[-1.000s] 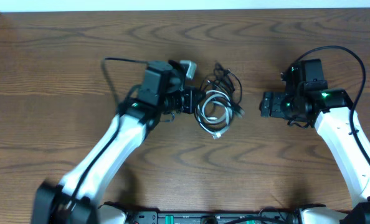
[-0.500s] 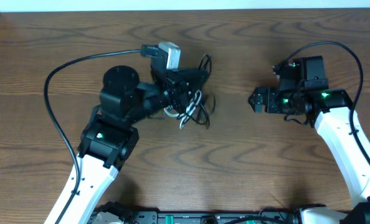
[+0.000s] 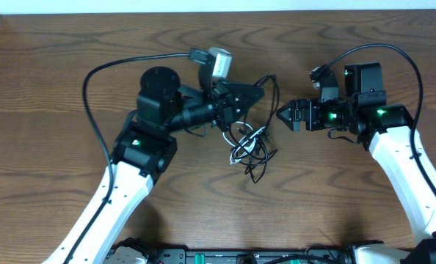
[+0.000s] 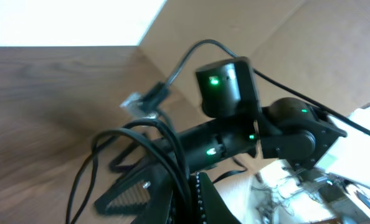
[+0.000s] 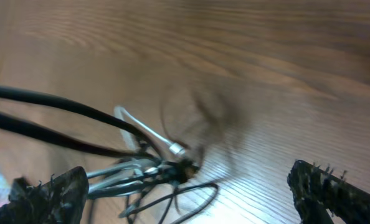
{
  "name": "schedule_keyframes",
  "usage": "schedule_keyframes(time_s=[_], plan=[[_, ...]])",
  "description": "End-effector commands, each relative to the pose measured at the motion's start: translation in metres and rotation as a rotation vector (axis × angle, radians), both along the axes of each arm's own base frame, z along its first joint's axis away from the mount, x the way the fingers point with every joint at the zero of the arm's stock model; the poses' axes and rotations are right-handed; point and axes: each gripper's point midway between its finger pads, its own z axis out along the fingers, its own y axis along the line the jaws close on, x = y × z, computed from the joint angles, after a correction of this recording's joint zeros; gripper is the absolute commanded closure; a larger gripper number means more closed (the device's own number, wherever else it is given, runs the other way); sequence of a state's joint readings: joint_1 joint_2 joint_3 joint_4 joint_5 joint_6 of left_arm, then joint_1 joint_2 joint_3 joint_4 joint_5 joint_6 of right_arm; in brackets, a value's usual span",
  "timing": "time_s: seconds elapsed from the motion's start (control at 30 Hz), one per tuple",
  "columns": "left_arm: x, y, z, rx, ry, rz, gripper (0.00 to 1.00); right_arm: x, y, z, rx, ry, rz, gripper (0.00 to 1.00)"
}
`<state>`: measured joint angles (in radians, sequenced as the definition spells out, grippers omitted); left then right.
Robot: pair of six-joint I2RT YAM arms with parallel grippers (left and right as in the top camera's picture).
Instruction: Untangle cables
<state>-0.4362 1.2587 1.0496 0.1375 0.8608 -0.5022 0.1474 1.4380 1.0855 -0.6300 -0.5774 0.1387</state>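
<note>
Overhead: cables (image 3: 249, 143) over dark wood-grain table (image 3: 42, 73), white strip (image 3: 203, 5) along far edge

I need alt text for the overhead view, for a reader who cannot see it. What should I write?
The left claw grips a tangle of thin black and white cables at the middle of a brown wooden table, loose loops spilling beside it. The right claw, open, points at the tangle from close by.
</note>
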Motion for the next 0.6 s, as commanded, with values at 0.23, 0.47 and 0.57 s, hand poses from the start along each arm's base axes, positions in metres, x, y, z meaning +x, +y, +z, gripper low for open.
schedule_keyframes(time_s=[0.23,0.47,0.57], plan=[[-0.027,-0.008,0.053,-0.139,-0.068,-0.151,0.92,0.017,0.021,0.028,0.037,-0.162,0.053,0.01],[-0.031,-0.009,0.051,-0.134,-0.059,-0.175,0.92,0.043,-0.009,0.021,-0.073,-0.155,-0.203,0.99],[-0.028,-0.009,0.028,-0.061,-0.055,-0.162,0.92,0.047,-0.007,0.027,-0.056,-0.183,-0.198,0.99]])
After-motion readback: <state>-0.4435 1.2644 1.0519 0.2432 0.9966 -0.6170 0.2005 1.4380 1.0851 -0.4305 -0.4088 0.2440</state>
